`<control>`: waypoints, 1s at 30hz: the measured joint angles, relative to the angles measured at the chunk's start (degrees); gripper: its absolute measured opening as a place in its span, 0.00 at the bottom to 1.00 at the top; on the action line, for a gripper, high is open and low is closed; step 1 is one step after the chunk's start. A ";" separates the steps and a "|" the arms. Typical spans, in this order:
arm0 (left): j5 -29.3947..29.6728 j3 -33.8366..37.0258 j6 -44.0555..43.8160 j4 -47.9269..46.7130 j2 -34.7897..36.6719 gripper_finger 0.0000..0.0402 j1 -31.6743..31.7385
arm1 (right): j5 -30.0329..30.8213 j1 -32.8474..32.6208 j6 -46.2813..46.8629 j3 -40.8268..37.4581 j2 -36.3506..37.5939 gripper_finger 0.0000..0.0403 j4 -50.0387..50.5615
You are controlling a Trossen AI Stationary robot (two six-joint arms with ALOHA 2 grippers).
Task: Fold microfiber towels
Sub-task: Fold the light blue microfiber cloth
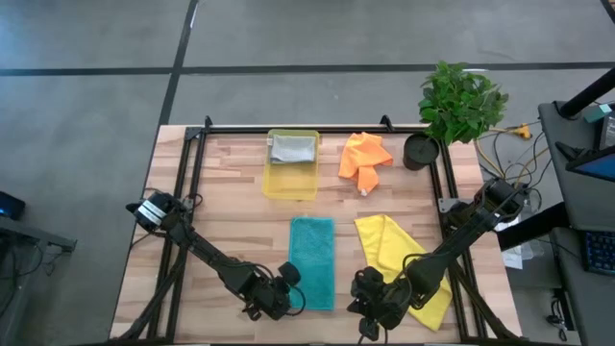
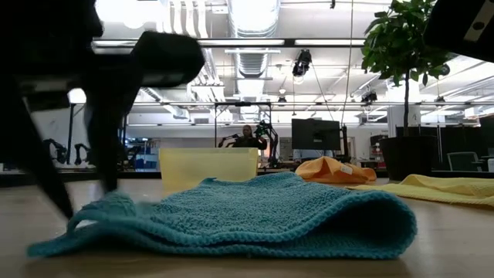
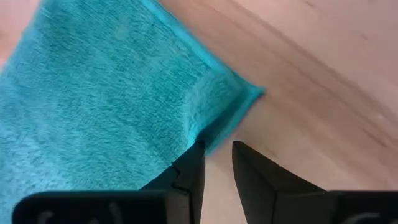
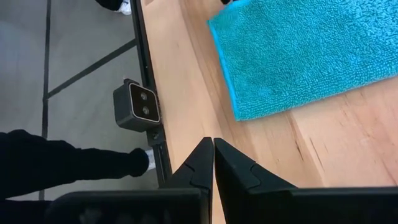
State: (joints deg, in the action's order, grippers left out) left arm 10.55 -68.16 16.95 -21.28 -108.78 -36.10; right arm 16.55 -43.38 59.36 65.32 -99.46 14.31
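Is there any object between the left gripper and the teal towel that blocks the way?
Nothing visible does. The left gripper is right at a corner of the teal towel, its fingers slightly apart, with only bare table beside it. The right gripper is shut, near the table's front edge.

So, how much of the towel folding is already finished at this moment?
Done: the grey towel lies folded in the yellow tray. In hand: the teal towel is folded once into a strip; the left gripper, slightly open, sits at its corner. Left: the orange towel and yellow towel lie crumpled. The right gripper is shut, empty.
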 joint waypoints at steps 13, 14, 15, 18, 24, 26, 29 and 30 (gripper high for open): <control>-1.07 1.00 7.43 4.21 1.77 0.17 -0.11 | -0.01 -0.11 -0.24 0.00 0.00 0.02 0.45; -1.11 1.03 7.59 4.55 1.76 0.17 -0.11 | 0.00 -0.11 -0.19 0.00 0.00 0.02 0.43; -1.42 1.07 7.87 5.23 1.78 0.17 -0.08 | -0.02 -0.11 -0.11 -0.05 0.00 0.02 0.45; -4.03 1.40 10.27 8.14 0.90 0.17 0.34 | -0.02 -0.11 0.03 -0.20 0.00 0.02 0.45; -8.64 0.89 11.77 8.97 -2.03 0.17 1.45 | -0.02 -0.24 1.43 -0.26 0.00 0.02 0.37; -9.05 0.73 10.69 8.86 -2.60 0.17 1.77 | -0.04 -0.26 2.01 -0.26 0.00 0.02 0.32; -10.09 0.68 9.03 8.92 -3.15 0.17 1.99 | -0.06 -0.26 2.62 -0.31 0.00 0.02 0.30; -10.51 0.68 8.75 8.87 -3.22 0.17 2.01 | -0.06 -0.26 2.63 -0.31 0.00 0.02 0.31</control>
State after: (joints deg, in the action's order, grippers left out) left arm 0.04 -67.49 25.70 -12.41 -112.01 -34.08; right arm 16.49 -43.64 61.99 65.01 -99.46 14.62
